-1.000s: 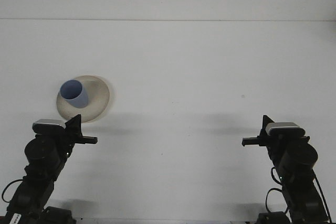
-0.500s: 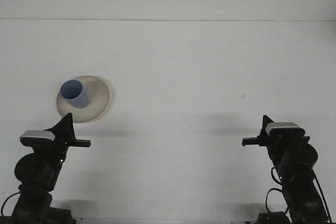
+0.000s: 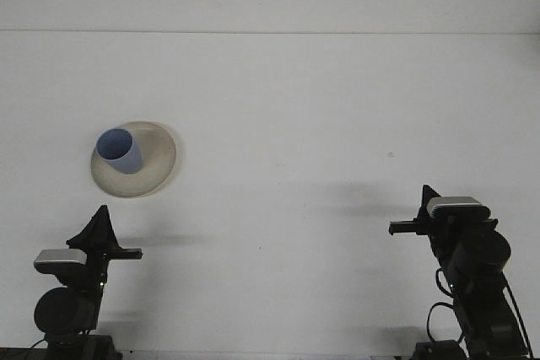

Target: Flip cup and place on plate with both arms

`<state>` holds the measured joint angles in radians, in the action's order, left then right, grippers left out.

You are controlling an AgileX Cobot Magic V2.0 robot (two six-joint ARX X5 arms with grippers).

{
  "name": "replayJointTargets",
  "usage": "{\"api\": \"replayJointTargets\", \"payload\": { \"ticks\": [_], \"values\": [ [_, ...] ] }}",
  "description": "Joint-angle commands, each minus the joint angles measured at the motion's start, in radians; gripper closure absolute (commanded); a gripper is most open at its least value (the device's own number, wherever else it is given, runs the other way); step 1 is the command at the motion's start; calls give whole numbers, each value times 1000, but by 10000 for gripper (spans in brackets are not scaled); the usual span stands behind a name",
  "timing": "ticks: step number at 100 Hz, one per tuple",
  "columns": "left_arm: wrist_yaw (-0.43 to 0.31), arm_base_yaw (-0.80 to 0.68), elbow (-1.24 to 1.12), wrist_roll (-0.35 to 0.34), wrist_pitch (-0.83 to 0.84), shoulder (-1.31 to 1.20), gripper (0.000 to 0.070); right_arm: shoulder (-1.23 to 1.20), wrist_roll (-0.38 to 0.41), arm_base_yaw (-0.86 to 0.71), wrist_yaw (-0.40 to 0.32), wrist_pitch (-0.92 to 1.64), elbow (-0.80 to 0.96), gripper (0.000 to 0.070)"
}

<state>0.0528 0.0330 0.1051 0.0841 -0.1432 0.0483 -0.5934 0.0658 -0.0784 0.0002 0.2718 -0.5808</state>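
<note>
A single front camera sits high behind both arms, looking forward and down over the white table [image 3: 295,107], far enough back to take in both arm bases.

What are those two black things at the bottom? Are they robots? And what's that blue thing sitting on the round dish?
Yes, they are two arms of one robot. The camera looks forward over a white table. The left gripper and right gripper are the pinching ends, like hands. Neither holds anything now. The blue thing is a cup, standing with its opening up on a cream plate. Both pinchers are closed.
</note>
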Motion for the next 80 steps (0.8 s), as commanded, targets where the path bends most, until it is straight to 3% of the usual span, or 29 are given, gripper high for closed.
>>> {"api": "replayJointTargets", "payload": {
  "ticks": [1, 80],
  "values": [
    [-2, -1, -15, -16, -12, -31, 689, -3, -10, -3, 0, -10, -9, 700],
    [-64, -1, -91, -13, -65, -45, 689, -3, -10, -2, 0, -63, -9, 700]
  ]
}}
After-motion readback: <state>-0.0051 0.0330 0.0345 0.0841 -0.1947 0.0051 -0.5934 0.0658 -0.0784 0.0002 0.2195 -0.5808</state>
